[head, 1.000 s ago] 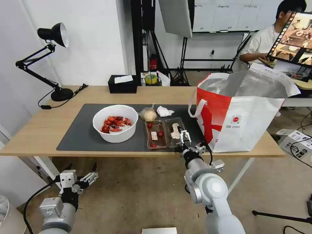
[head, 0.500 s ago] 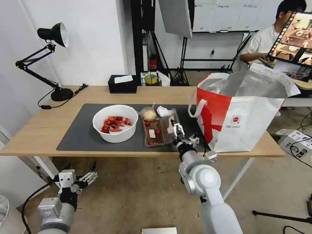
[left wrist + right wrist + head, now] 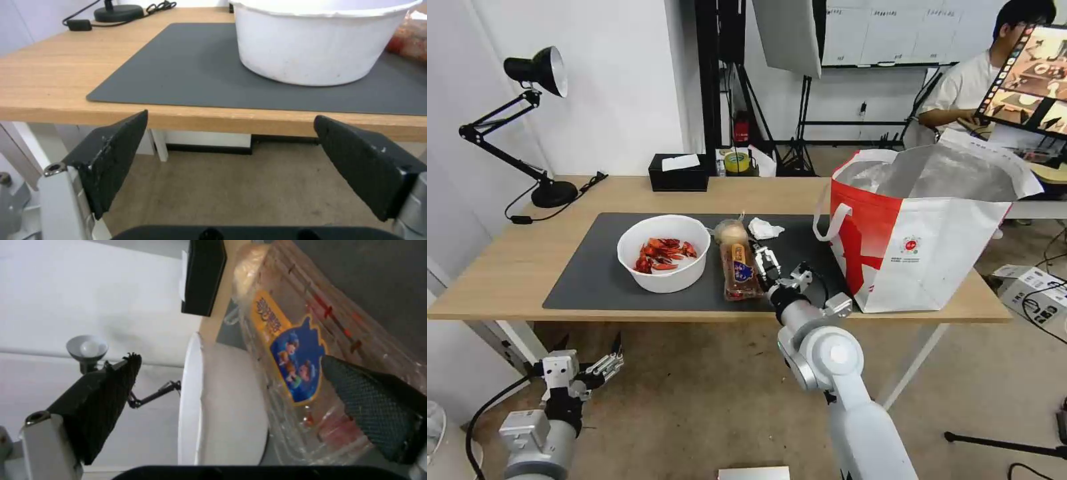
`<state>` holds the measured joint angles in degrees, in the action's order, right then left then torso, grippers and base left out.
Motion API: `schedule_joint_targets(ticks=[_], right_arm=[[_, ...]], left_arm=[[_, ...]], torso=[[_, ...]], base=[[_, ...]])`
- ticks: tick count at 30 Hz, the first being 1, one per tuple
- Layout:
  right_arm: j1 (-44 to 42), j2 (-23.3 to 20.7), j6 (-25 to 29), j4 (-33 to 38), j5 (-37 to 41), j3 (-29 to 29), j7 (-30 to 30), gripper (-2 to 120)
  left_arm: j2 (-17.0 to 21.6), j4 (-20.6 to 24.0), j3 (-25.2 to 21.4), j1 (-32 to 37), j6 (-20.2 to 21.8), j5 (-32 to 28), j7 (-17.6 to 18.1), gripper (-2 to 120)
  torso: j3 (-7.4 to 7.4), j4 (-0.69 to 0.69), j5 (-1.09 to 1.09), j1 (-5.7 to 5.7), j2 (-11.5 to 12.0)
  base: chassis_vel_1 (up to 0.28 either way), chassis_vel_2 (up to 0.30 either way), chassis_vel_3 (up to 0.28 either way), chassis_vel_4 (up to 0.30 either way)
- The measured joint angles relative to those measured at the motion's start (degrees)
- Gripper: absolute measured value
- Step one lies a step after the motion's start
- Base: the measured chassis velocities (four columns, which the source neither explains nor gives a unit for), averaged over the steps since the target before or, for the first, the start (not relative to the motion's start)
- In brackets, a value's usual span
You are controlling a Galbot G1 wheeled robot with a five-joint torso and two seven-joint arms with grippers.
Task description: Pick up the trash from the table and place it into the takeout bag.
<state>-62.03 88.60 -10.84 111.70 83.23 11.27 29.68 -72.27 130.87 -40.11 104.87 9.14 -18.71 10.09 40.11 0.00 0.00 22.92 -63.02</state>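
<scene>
The clear plastic hinged tray (image 3: 740, 270) lies shut on the grey mat (image 3: 594, 267), its colourful label facing up. My right gripper (image 3: 766, 262) hovers open at the tray's right edge; in the right wrist view (image 3: 231, 361) one fingertip (image 3: 369, 400) rests against the tray lid (image 3: 289, 366). The white bowl of red crayfish shells (image 3: 664, 253) stands left of the tray. Behind it sit a small tan knotted bag (image 3: 732, 233) and a crumpled tissue (image 3: 765, 229). The red-and-white takeout bag (image 3: 927, 227) stands open at the table's right end. My left gripper (image 3: 584, 370) hangs open in front of the table edge (image 3: 200, 116).
A black tissue box (image 3: 678, 175) and a black desk lamp (image 3: 537, 73) stand along the back of the light-wood table (image 3: 514, 267). The takeout bag's white strap (image 3: 830, 223) hangs towards the mat. The left wrist view faces the bowl's side (image 3: 320, 40).
The tray's lid, open to the right a second ago, has swung over to the left and the tray is now shut. My right gripper moved left with it. The left arm barely moved.
</scene>
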Motion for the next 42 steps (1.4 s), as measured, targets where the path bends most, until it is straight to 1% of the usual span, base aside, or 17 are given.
schedule_joint_targets(ticks=[5, 12, 15, 16, 19, 20, 21, 23, 24, 26, 27, 30, 31, 34, 35, 38, 42], right_arm=[[-0.2, -0.5, -0.2, 0.3, 0.2, 0.0, -0.1, 100], [1.3, -3.4, -0.8, 2.5, 0.8, -0.2, -1.5, 100], [6.4, -7.4, -2.3, 2.1, 0.1, -0.6, -4.1, 100], [6.4, -7.4, -2.3, 2.1, 0.1, -0.6, -4.1, 100], [13.9, -12.1, -4.6, -0.7, -2.0, -2.1, -7.6, 100], [13.9, -12.1, -4.6, -0.7, -2.0, -2.1, -7.6, 100], [16.8, -13.8, -5.4, -2.5, -4.0, -3.1, -10.2, 98], [22.0, -16.8, -6.0, -6.7, -12.2, -6.1, -17.1, 89], [22.0, -16.8, -6.0, -6.7, -12.2, -6.1, -17.1, 89], [26.6, -19.3, -5.8, -11.4, -22.6, -9.9, -25.0, 78], [26.6, -19.3, -5.8, -11.4, -22.6, -9.9, -25.0, 78], [31.3, -20.7, -5.5, -16.8, -34.0, -14.0, -31.5, 64], [31.3, -20.7, -5.5, -16.8, -34.0, -14.0, -31.5, 64], [33.5, -20.9, -5.7, -21.0, -42.0, -15.8, -35.1, 49], [33.5, -20.9, -5.7, -21.0, -42.0, -15.8, -35.1, 49], [34.8, -21.0, -5.8, -25.2, -45.2, -17.1, -38.3, 34], [35.5, -21.2, -6.0, -27.3, -46.2, -18.0, -40.0, 25]], left_arm=[[0.0, 0.1, 0.0, -0.1, 0.0, 0.0, 0.0, 100], [0.0, 0.8, -0.8, -0.2, 0.0, 0.0, 0.0, 100], [0.2, 1.4, -1.7, -0.3, 0.0, -0.3, 0.0, 100], [0.2, 1.4, -1.7, -0.3, 0.0, -0.3, 0.0, 100], [0.3, 2.3, -2.6, -0.2, 0.0, -0.5, -0.1, 100], [0.3, 2.3, -2.6, -0.2, 0.0, -0.5, -0.1, 100], [0.3, 2.5, -2.8, -0.2, 0.0, -0.5, -0.2, 100], [0.2, 2.9, -3.0, -0.2, -0.1, -0.5, -0.2, 100], [0.2, 2.9, -3.0, -0.2, -0.1, -0.5, -0.2, 100], [0.2, 3.3, -3.3, -0.2, -0.2, -0.6, -0.3, 100], [0.2, 3.3, -3.3, -0.2, -0.2, -0.6, -0.3, 100], [0.5, 3.4, -3.5, -0.3, -0.2, -0.8, -0.4, 100], [0.5, 3.4, -3.5, -0.3, -0.2, -0.8, -0.4, 100], [0.9, 3.8, -3.6, -0.6, -0.3, -1.3, -0.5, 100], [0.9, 3.8, -3.6, -0.6, -0.3, -1.3, -0.5, 100], [1.3, 4.0, -3.3, -1.0, -0.4, -1.7, -0.7, 100], [1.5, 4.0, -3.0, -1.2, -0.4, -1.7, -0.7, 100]], torso=[[0.0, 0.0, 0.0, 0.0, 0.0], [0.0, 0.0, 0.0, 0.0, 0.0], [0.0, 0.0, 0.01, 0.0, 0.0], [0.0, 0.0, 0.01, 0.0, 0.0], [0.0, 0.0, 0.01, 0.0, 0.0], [0.0, 0.0, 0.01, 0.0, 0.0], [0.0, -0.01, 0.01, 0.0, 0.0], [0.0, 0.01, 0.0, 0.0, 0.0], [0.0, 0.01, 0.0, 0.0, 0.0], [0.01, 0.0, 0.01, 0.01, 0.0], [0.01, 0.0, 0.01, 0.01, 0.0], [0.01, 0.0, 0.01, 0.0, 0.0], [0.01, 0.0, 0.01, 0.0, 0.0], [0.0, 0.0, 0.01, 0.0, 0.0], [0.0, 0.0, 0.01, 0.0, 0.0], [0.0, 0.0, 0.01, 0.01, 0.0], [0.0, 0.0, 0.01, 0.01, 0.0]], base=[[0.0, 0.0, 0.0, 0.0], [0.0, 0.0, 0.0, 0.0], [0.0, 0.0, 0.0, 0.0], [0.0, 0.0, 0.0, 0.0], [0.0, 0.0, 0.0, 0.0], [0.0, 0.0, 0.0, 0.0], [0.0, 0.0, 0.0, 0.0], [0.0, 0.0, 0.0, 0.0], [0.0, 0.0, 0.0, 0.0], [0.0, 0.0, 0.0, 0.0], [0.0, 0.0, 0.0, 0.0], [0.0, 0.0, 0.0, 0.0], [0.0, 0.0, 0.0, 0.0], [0.0, 0.0, 0.0, 0.0], [0.0, 0.0, 0.0, 0.0], [0.0, 0.0, 0.0, 0.0], [0.0, 0.0, 0.0, 0.0]])
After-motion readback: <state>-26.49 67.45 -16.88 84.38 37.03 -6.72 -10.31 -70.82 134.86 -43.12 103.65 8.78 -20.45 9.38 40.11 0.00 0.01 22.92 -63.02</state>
